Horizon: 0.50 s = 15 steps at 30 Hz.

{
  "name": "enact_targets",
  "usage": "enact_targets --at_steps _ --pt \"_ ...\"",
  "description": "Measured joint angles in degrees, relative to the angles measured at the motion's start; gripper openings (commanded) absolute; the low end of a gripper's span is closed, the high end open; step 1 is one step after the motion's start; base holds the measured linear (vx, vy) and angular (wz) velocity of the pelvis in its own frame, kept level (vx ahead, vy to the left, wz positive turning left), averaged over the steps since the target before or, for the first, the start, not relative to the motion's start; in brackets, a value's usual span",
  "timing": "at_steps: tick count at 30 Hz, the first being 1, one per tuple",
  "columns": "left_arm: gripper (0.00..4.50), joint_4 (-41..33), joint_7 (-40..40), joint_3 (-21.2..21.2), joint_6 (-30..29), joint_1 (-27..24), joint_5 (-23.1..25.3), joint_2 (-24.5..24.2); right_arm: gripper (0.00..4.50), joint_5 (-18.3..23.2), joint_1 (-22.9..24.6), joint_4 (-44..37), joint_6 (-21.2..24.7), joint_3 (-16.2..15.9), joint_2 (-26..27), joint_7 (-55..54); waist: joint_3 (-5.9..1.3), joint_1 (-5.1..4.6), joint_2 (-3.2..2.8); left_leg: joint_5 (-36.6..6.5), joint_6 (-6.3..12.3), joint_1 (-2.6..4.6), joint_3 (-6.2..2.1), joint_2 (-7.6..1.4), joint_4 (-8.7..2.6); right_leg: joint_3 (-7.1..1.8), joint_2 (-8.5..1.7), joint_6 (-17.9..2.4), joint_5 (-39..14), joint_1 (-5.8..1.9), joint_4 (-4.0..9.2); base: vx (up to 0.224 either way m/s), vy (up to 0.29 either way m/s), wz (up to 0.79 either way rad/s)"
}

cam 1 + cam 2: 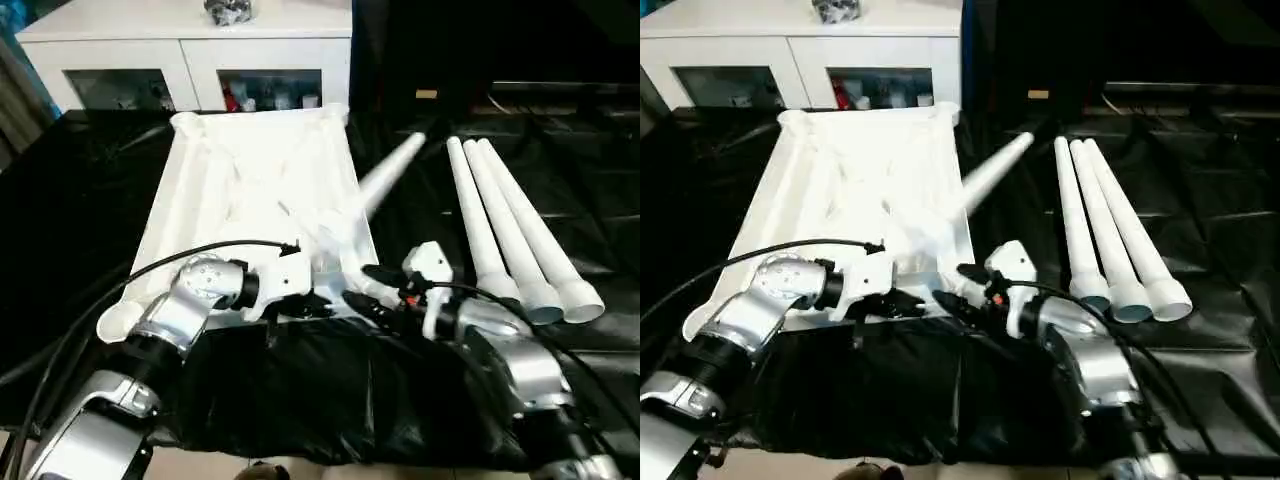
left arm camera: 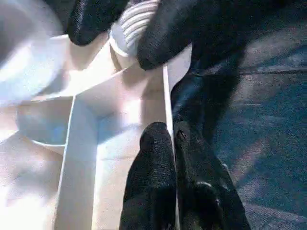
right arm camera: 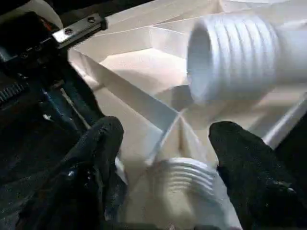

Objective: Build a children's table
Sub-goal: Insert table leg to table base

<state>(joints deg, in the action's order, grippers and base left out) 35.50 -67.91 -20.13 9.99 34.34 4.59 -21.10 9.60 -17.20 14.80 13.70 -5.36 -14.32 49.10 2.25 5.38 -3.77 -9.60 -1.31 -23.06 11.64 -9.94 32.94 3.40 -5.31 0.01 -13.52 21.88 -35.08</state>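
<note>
The children's table top lies ribbed side up on the black cover. One white leg rests slanted across its near right corner, and its hollow threaded end sits just past the corner socket. My left gripper is shut on the thin near rim wall of the top. My right gripper reaches in from the right. Its black fingers press both sides of the ridged corner socket. Three more legs lie side by side to the right.
A white glass-door cabinet stands behind the work table. The black cover is wrinkled and hangs over the near edge. Black cables run along both forearms.
</note>
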Motion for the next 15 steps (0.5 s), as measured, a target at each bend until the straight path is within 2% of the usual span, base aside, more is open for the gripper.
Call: enact_targets --at_steps 1,3,8,10,15 --pt "0.44 0.4 0.0 0.1 0.4 0.0 -0.3 0.0 3.28 0.0 0.4 -0.8 0.2 0.2 -0.2 -0.1 0.0 0.0 0.0 0.0 0.0 0.0 -0.01 0.0 0.01 0.01 0.0 0.0 0.0 0.0 -0.01 0.0 0.0 0.0" --pt "0.44 0.6 -0.5 0.3 0.1 0.0 -0.6 -0.1 3.28 0.1 1.1 -1.6 1.0 0.4 -0.5 -0.4 0.0 -0.1 0.0 0.0 0.0 0.0 -0.01 -0.02 0.06 0.01 0.0 0.0 0.0 0.0 -0.05 0.0 0.0 0.0" --pt "0.93 0.6 -2.7 0.8 -0.9 0.3 -1.7 -0.8 3.28 1.4 3.3 -7.8 3.8 0.4 -2.0 -0.4 0.01 -0.24 -0.01 0.0 0.0 -0.01 -0.01 -0.04 0.09 0.01 0.0 0.0 0.0 0.02 -0.1 0.0 0.0 0.0" --pt "0.93 0.6 -3.5 1.1 -1.3 0.3 -2.3 -0.9 3.28 1.7 4.2 -10.0 5.1 0.3 -2.9 -0.2 0.01 -0.24 -0.01 0.0 0.0 0.0 -0.01 -0.04 0.13 0.01 0.01 0.0 0.0 0.02 -0.15 0.0 0.0 0.0" --pt "1.36 -0.2 -5.5 1.2 -3.4 0.2 -3.7 -2.0 3.28 2.8 10.5 -20.4 11.6 -1.3 -8.5 2.5 0.01 -0.04 -0.01 0.0 0.01 -0.02 -0.01 -0.06 0.22 0.0 0.0 0.0 0.0 0.0 -0.17 0.0 0.0 0.0"
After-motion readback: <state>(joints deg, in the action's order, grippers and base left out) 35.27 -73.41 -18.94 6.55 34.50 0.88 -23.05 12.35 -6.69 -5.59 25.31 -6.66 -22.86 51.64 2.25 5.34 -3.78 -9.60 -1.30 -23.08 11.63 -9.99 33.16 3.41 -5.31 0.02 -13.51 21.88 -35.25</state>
